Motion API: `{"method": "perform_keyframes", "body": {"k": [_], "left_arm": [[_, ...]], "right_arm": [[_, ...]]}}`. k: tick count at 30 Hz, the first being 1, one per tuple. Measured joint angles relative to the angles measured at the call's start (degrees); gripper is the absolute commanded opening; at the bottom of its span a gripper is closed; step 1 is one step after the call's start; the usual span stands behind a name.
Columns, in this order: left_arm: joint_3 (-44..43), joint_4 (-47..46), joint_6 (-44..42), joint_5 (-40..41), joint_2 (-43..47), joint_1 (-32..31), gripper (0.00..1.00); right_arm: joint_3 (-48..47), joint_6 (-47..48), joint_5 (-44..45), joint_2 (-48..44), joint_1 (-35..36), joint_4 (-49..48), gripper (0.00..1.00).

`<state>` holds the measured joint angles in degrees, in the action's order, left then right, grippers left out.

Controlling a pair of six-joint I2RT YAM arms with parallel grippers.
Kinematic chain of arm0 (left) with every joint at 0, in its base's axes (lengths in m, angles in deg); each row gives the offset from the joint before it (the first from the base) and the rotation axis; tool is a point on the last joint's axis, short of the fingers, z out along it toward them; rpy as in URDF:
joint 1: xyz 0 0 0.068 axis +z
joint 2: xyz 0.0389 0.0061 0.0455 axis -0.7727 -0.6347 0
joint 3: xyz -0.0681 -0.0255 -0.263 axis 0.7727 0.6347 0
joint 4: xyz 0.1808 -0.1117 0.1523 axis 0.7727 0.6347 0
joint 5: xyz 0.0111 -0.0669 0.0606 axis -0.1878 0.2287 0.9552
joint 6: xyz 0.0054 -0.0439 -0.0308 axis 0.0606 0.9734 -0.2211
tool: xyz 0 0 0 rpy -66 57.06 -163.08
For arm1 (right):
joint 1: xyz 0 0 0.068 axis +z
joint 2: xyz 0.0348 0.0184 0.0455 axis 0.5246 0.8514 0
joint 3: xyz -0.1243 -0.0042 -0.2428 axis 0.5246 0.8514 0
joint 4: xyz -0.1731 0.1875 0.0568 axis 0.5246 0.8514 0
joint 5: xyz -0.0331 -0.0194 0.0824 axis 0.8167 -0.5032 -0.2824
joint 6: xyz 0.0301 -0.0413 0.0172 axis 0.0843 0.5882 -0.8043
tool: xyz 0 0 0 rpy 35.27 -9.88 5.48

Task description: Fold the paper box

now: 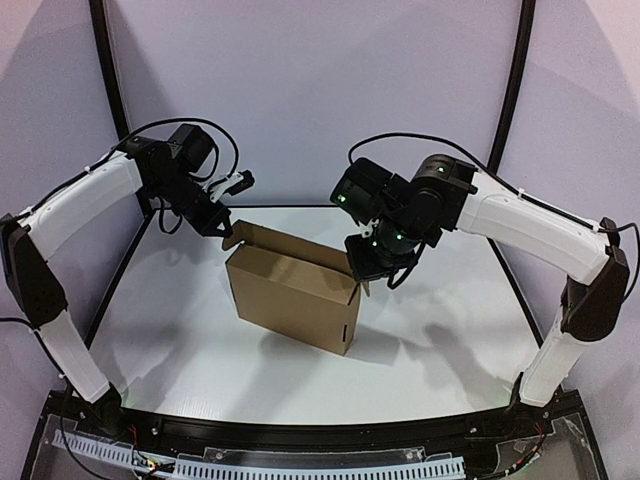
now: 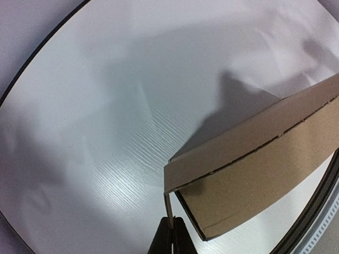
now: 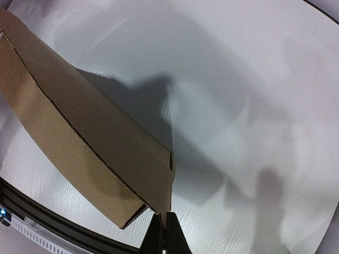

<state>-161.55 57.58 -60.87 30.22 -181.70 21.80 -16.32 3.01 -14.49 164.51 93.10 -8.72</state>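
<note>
Standing mid-frame on the white surface [image 1: 180,340], the box [image 1: 290,290] is open on top; the left claw [image 1: 222,228] pinches its left flap, the right claw [image 1: 362,268] its right corner.

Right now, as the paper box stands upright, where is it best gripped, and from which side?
Pinch a thin end flap at the open top, from above; the paper box looks too wide to span. The left gripper and right gripper pinch there.
</note>
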Motion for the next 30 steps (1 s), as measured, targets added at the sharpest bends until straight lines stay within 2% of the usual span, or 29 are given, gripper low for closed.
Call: {"method": "perform_keyframes", "body": {"k": [7, 17, 23, 30], "left_arm": [[6.9, -6.3, 9.8, 2.7, 4.3, -1.5, 0.01], [7.5, -7.6, 29.9, 6.8, 4.8, -3.3, 0.01], [7.5, -6.8, 35.5, 8.8, 5.5, -3.9, 0.01], [7.8, -6.5, 38.3, 10.8, 5.7, -4.7, 0.01]], "right_arm": [[0.2, -0.1, 2.9, 0.4, -1.1, -2.1, 0.00], [-1.0, -2.6, 7.2, 4.0, -3.9, -5.7, 0.00], [-0.9, -4.8, 7.2, 4.1, -4.8, -8.4, 0.00], [-1.6, -6.6, 6.9, 5.2, -5.4, -9.7, 0.00]]}}
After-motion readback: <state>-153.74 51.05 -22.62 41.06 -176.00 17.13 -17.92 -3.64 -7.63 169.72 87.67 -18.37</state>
